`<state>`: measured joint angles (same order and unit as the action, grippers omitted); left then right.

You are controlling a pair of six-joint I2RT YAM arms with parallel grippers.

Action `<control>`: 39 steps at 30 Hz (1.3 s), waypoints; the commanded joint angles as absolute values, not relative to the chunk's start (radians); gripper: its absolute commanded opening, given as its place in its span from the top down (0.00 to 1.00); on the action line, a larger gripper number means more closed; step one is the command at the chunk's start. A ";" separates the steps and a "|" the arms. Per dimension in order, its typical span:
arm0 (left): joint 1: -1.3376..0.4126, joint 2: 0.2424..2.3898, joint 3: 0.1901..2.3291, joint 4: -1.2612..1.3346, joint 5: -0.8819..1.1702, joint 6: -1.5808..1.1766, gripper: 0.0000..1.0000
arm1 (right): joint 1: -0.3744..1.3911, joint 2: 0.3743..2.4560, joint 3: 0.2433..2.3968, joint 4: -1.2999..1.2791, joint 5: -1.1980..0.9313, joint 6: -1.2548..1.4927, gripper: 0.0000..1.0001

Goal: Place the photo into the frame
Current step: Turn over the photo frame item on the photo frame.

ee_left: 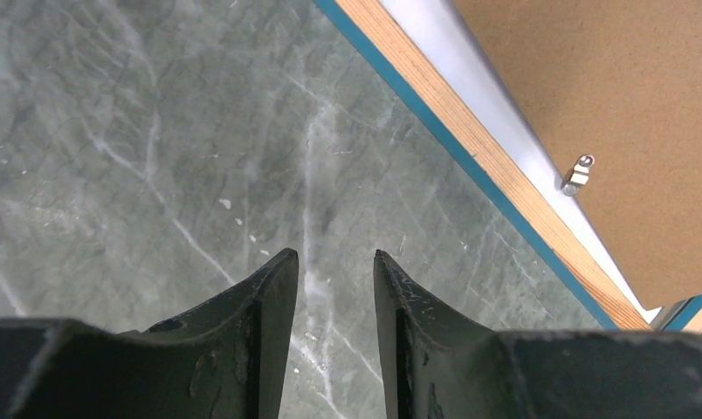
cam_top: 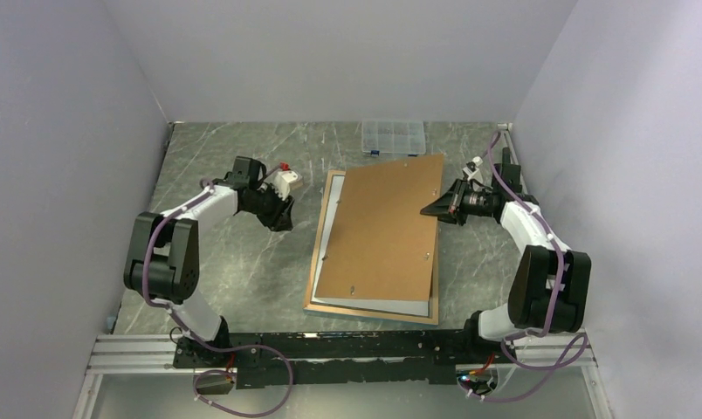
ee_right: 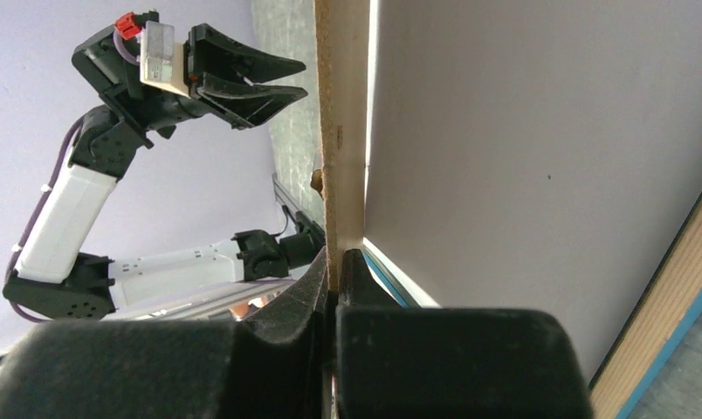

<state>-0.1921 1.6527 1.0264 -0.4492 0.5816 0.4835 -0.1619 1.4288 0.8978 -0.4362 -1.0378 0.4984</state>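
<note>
The frame [cam_top: 315, 266] lies face down on the table, its tan rear side up; its blue border shows in the left wrist view [ee_left: 435, 131]. The photo [cam_top: 332, 223] lies in it, only its white back showing as strips along the left and near sides. The brown backing board [cam_top: 382, 231] lies skewed over the frame. My right gripper [cam_top: 428, 210] is shut on the board's right edge [ee_right: 340, 131]; the photo's white back [ee_right: 522, 175] fills the right of that view. My left gripper [cam_top: 282, 223] is open and empty over bare table, left of the frame [ee_left: 334, 257].
A small clear compartment box [cam_top: 393, 137] stands at the back, just beyond the board's far corner. A metal clip [ee_left: 578, 174] sits on the board near its left edge. Grey walls close in the table on both sides and behind.
</note>
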 commanded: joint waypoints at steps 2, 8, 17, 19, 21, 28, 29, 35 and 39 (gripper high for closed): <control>-0.225 1.694 1.068 -0.394 0.597 0.458 0.58 | -0.136 1.444 0.939 -0.399 -1.117 0.499 1.00; -0.267 1.743 1.087 -0.379 0.601 0.452 0.60 | -0.095 1.474 0.951 -0.417 -1.108 0.475 1.00; -0.311 1.817 1.126 -0.380 0.578 0.447 0.67 | -0.084 1.523 1.001 -0.495 -1.062 0.413 1.00; -0.319 1.819 1.132 -0.383 0.568 0.454 0.67 | -0.084 1.535 1.016 -0.515 -1.050 0.398 1.00; -0.330 1.833 1.146 -0.403 0.547 0.457 0.68 | -0.085 1.548 1.031 -0.536 -1.038 0.383 1.00; -0.357 1.866 1.171 -0.422 0.501 0.456 0.69 | -0.077 1.573 1.055 -0.597 -0.939 0.343 1.00; -0.361 1.872 1.175 -0.426 0.497 0.458 0.69 | -0.073 1.572 1.052 -0.598 -0.918 0.344 1.00; -0.376 1.886 1.182 -0.450 0.481 0.481 0.75 | -0.051 1.555 1.000 -0.561 -0.835 0.369 1.00; -0.380 1.875 1.172 -0.458 0.488 0.491 0.78 | -0.045 1.543 0.971 -0.544 -0.796 0.383 1.00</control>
